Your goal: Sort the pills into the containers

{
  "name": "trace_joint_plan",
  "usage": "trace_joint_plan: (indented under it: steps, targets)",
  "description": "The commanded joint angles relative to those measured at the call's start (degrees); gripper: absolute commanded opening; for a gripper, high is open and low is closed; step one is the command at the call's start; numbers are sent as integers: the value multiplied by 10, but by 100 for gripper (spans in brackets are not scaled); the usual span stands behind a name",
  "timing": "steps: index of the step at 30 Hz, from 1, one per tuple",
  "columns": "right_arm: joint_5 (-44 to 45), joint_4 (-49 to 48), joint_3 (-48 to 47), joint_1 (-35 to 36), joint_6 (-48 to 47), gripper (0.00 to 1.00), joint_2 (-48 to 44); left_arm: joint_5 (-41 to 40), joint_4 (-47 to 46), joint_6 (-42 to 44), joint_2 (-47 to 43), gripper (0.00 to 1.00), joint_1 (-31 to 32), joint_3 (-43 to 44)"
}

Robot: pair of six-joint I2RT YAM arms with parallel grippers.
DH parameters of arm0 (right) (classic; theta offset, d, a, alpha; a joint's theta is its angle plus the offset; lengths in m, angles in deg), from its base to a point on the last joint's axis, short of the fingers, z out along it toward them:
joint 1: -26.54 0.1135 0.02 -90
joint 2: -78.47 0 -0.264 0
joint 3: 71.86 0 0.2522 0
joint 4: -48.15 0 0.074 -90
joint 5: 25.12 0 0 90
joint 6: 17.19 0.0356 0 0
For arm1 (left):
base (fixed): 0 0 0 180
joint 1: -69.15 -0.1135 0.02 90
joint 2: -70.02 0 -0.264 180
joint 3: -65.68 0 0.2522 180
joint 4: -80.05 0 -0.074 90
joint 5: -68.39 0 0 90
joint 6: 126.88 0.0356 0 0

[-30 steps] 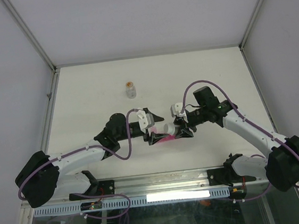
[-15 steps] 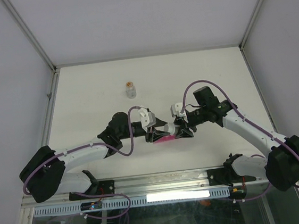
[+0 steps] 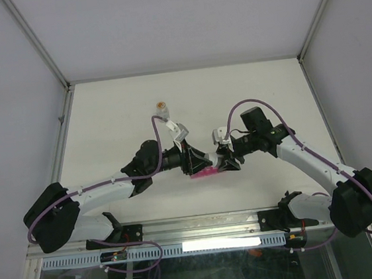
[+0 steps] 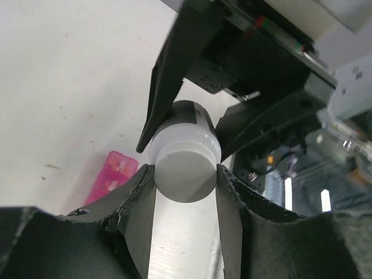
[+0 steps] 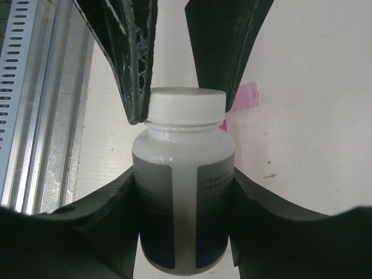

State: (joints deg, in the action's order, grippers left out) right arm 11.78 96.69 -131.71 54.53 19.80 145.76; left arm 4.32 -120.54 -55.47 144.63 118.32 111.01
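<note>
A white bottle [image 5: 183, 192] with a dark label and a white cap [image 5: 185, 104] is held above the table. My right gripper [image 5: 183, 200] is shut on its body. My left gripper [image 4: 186, 177] is shut on the cap [image 4: 186, 174], one finger [image 4: 139, 192] on each side. In the top view the two grippers meet end to end, left [image 3: 200, 159] and right [image 3: 225, 160]. The pink pill-organiser strip [image 3: 206, 172] lies on the table just under them. It also shows in the left wrist view [image 4: 110, 177] and in the right wrist view [image 5: 244, 99].
A small clear bottle with orange-brown contents [image 3: 161, 106] stands at the back of the white table [image 3: 104, 121], partly behind my left arm's cable. A metal rail [image 5: 40, 104] runs along the near edge.
My left arm has moved right towards the bottle and rolled its wrist, and its fingers have come onto the cap. My right arm has held still with the bottle.
</note>
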Motion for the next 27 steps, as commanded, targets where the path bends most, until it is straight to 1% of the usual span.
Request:
trace_joint_plan:
  steps: [1, 4, 6, 8, 10, 13, 16, 18, 21, 22, 24, 26, 27]
  targets:
    - [-11, -11, -24, 3, 1, 0, 4, -143, 12, -220, -52, 0, 5, 5]
    - [-9, -12, -25, 2, 6, 0, 7, -225, 59, -274, -81, 0, 27, 14]
    - [-9, -13, -24, 3, 7, 0, 9, -252, 84, -312, -89, 0, 30, 24]
    - [-8, -13, -24, 3, 8, 0, 9, -249, 103, -329, -91, 2, 30, 34]
    - [-8, -13, -24, 3, 8, 0, 9, -235, 101, -354, -91, 3, 31, 39]
    - [-6, -14, -24, 2, 8, 0, 10, -219, 100, -366, -91, 4, 30, 47]
    - [-5, -14, -24, 2, 8, 0, 12, -220, 113, -378, -92, 4, 30, 52]
    - [-6, -14, -25, 3, 8, 0, 12, -224, 130, -406, -89, 4, 25, 57]
    - [-5, -13, -24, 2, 7, 0, 12, -204, 119, -417, -82, 5, 19, 54]
    - [-5, -13, -24, 2, 7, 0, 12, -201, 119, -414, -80, 8, 19, 56]
    - [-6, -14, -24, 2, 7, 0, 10, -193, 118, -403, -74, 22, 19, 61]
    - [-6, -13, -24, 2, 7, 0, 10, -181, 115, -394, -67, 33, 19, 64]
    - [-6, -13, -24, 2, 7, 0, 10, -171, 108, -387, -64, 41, 19, 64]
